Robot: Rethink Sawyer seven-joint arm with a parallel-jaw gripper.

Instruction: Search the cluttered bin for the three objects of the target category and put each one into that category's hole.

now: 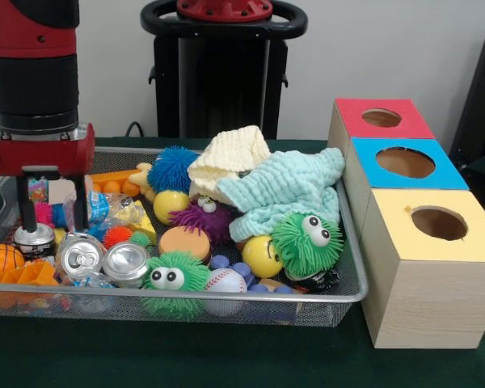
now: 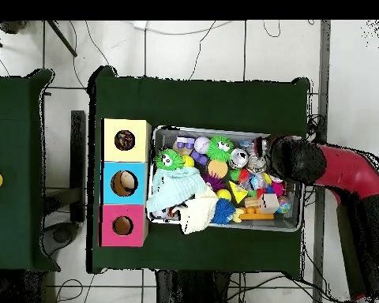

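The bin (image 1: pixel 226 297) is a wide wire-mesh tray full of toys; the overhead view shows it too (image 2: pixel 224 132). My gripper (image 1: pixel 52 218) is open, its two black fingers reaching down into the bin's left end. One fingertip (image 1: pixel 24 220) is just above a small silver can (image 1: pixel 34 239). Two more silver cans (image 1: pixel 81 255) (image 1: pixel 128 263) lie beside it. Three wooden boxes stand to the right of the bin, each with a round hole: red top (image 1: pixel 412 123), blue top (image 1: pixel 449 174), yellow top (image 1: pixel 469 242). In the overhead view the arm (image 2: pixel 299 160) hides the gripper.
The bin also holds fuzzy green (image 1: pixel 307 240), blue (image 1: pixel 171 168) and purple (image 1: pixel 204 218) balls. It holds a mint cloth (image 1: pixel 287 190), a cream cloth (image 1: pixel 226 158), a basketball (image 1: pixel 0 260), a baseball (image 1: pixel 225 281) and yellow balls (image 1: pixel 261 255). A black stand with a red top stands behind.
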